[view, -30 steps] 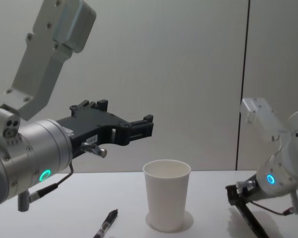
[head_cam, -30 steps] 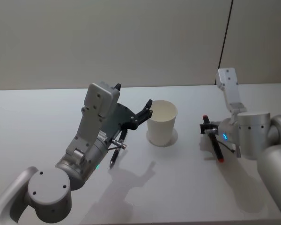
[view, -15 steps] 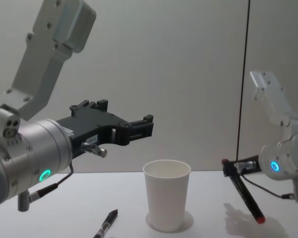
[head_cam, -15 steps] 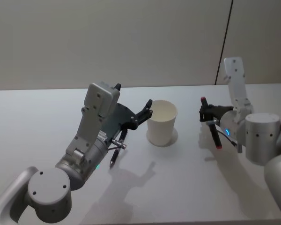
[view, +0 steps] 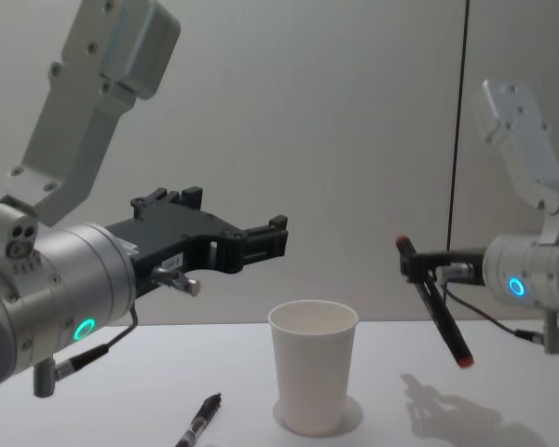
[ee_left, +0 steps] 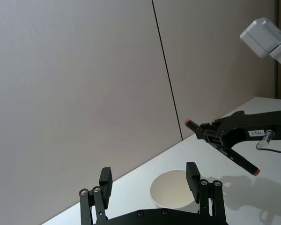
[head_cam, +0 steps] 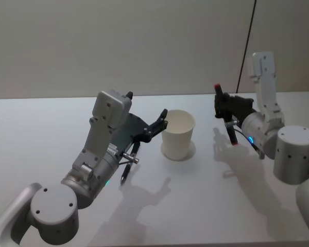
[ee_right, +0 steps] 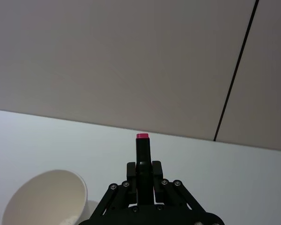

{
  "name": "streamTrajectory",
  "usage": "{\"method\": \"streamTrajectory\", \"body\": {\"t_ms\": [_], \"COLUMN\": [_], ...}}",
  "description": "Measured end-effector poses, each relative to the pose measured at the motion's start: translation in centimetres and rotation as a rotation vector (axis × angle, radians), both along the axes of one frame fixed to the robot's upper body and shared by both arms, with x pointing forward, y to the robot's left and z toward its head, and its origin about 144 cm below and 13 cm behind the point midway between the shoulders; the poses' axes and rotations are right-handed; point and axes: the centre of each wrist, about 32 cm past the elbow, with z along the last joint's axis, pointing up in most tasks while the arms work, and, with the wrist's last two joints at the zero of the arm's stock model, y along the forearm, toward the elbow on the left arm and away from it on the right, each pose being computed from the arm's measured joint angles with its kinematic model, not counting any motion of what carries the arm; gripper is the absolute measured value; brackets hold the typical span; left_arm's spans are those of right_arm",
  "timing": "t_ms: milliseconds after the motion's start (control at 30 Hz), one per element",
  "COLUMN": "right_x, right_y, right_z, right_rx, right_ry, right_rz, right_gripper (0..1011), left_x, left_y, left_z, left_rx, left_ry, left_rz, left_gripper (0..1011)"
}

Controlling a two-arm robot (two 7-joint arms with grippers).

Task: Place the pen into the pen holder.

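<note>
Pen [view: 441, 315], black with red ends, is pinched between the fingers of the right gripper [view: 415, 264]. They are clenched on its upper part, close to the top end. A short stub with a red cap sticks out above the fingers. The longer part hangs below them on a slant, and the lower red tip is in the air, clear of the table [head_cam: 51, 123]. In the right wrist view the barrel runs straight out between the two fingers, red cap beyond the tips.

White paper cup [view: 312, 372] stands upright on the table between the two grippers. It is off to the left of the right fingers, and there is a clear gap between it and the pen. The pen is not over the cup's mouth.

Left gripper [head_cam: 164, 119] hovers on the cup's other side with its fingers released, spread wide and gripping nothing. The tips are near the rim and above it in the chest view. In the left wrist view the cup's mouth shows between the two fingers, farther out.

Second pen [view: 200, 421], dark, lies flat on the table below the left fingers. It is behind their tips and apart from the cup.
</note>
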Motion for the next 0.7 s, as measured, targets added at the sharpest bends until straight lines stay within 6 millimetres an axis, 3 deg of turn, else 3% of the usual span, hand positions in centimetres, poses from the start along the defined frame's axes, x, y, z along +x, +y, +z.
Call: {"method": "streamTrajectory", "body": {"t_ms": [700], "right_x": [1.4], "right_y": [0.3], "right_z": [-1.2], "right_rx": [0.091], "right_ry": [-0.322], "right_rz": [0.195], "right_gripper": [185], "left_x": [0.0], "left_y": [0.0], "left_z": [0.0], "left_rx": [0.0], "left_ry": [0.0], "left_rz": [0.0], "left_gripper": [1004]}}
